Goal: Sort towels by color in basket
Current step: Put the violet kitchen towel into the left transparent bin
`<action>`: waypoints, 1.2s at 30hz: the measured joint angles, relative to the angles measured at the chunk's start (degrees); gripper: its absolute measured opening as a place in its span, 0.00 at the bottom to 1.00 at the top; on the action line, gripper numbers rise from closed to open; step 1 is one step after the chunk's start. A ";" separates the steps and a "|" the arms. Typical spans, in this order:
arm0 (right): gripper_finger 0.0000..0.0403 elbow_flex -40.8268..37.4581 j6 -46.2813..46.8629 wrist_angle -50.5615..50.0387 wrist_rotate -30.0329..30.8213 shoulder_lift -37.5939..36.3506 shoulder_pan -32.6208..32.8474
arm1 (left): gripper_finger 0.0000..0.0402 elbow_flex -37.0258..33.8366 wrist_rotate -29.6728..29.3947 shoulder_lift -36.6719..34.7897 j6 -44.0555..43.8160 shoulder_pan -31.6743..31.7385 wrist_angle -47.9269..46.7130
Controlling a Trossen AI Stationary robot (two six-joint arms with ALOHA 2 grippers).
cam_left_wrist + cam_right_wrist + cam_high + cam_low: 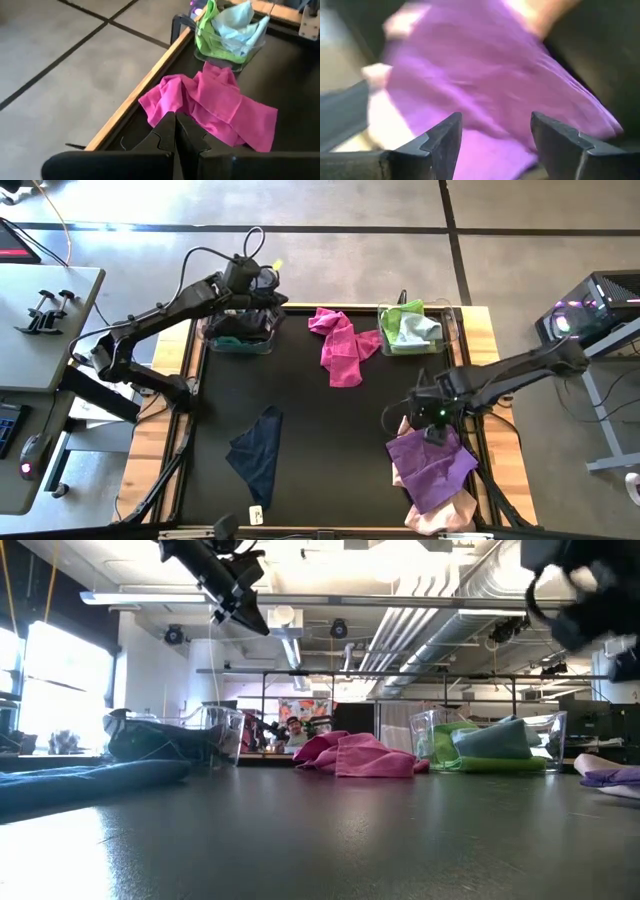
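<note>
My left gripper (pixel 270 300) (pixel 175 134) is shut and empty, high above the far-left basket (pixel 238 332), which holds dark and teal towels. My right gripper (pixel 434 430) (pixel 496 134) is open and points down over the purple towel (pixel 435 468) (pixel 490 80) without touching it. That towel lies spread on a pale pink towel (pixel 442 516) at the near right. A magenta towel (pixel 340 345) (pixel 215 102) lies crumpled on the mat at the far middle. A navy towel (pixel 258 452) lies flat at the near left. The far-right basket (pixel 448 315) holds lime and mint towels (pixel 410 328).
The black mat (pixel 330 430) is bare in the middle, between the magenta and navy towels. A wooden rim (pixel 505 460) runs along the table's right side. Both clear baskets stand at the far edge, and the low view shows them as raised walls (pixel 545 735).
</note>
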 joint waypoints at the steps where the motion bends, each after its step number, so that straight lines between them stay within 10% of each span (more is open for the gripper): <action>1: 0.57 -0.60 2.30 0.25 1.76 0.88 0.49 | 0.00 0.00 -0.02 -0.04 -0.69 0.00 0.27; 19: 0.39 -2.59 -2.70 11.26 10.92 15.19 7.50 | 0.00 0.02 0.09 1.12 -5.65 -0.52 4.36; 28: 0.05 -5.92 2.71 16.44 4.99 13.76 8.69 | 0.00 0.02 0.05 1.51 -5.68 -0.70 7.38; 36: 0.05 1.45 8.38 10.03 -7.35 3.47 6.12 | 0.00 0.02 0.04 1.51 -5.68 -0.72 7.85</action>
